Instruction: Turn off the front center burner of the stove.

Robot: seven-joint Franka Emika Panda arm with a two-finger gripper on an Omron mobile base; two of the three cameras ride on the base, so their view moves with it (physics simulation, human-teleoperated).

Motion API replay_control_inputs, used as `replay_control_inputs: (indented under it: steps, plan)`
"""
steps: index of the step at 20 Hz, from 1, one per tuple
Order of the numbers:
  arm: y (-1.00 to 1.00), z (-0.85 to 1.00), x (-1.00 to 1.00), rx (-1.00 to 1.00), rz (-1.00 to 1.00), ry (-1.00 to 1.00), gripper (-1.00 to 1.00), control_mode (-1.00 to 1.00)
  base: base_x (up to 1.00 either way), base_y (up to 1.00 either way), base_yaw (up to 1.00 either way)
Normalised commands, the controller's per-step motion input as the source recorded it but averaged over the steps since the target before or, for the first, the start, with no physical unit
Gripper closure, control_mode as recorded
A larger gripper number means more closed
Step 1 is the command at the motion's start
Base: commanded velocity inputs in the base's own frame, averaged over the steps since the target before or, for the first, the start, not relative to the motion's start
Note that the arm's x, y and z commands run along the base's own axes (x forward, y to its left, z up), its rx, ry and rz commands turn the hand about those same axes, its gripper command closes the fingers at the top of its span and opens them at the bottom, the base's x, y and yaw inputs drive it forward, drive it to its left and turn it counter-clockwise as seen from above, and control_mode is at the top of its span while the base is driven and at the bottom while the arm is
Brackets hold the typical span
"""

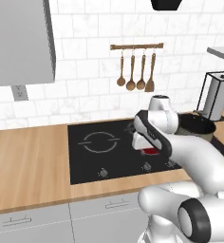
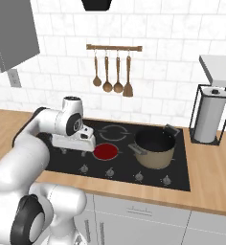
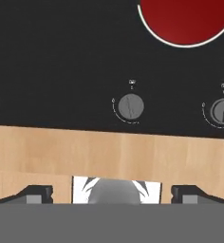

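Black stove: five knobs, one glowing front center burner.

One stove sits in the worktop. It has one burner glowing red and two grey-ringed burners. Four knobs show along its front edge in the right base view. One pot stands on it. Four wooden utensils hang from one rail. One paper towel roll stands in its holder.

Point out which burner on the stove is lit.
The front center burner, a solid glowing red disc on the stove just left of the pot; the others are only grey rings.
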Motion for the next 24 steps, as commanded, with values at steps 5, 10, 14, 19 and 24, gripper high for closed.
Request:
replay_control_inputs:
  steps: [5, 10, 14, 19, 24]
  plan:
    - [-0.04, -0.52, 0.12, 0.00, 0.00, -0.03, -1.00, -1.00, 0.00, 0.00, 0.00]
    - [-0.13, -0.49, 0.17, 0.00, 0.00, -0.01, -1.00, -1.00, 0.00, 0.00, 0.00]
    - [-0.21, -0.38, 0.26, -0.04, 0.00, -0.04, -1.00, -1.00, 0.00, 0.00, 0.00]
    - [-0.07, -0.28, 0.30, -0.04, 0.00, -0.02, -1.00, -1.00, 0.00, 0.00, 0.00]
    - [0.00, -0.19, 0.25, -0.01, 0.00, 0.00, -1.00, -1.00, 0.00, 0.00, 0.00]
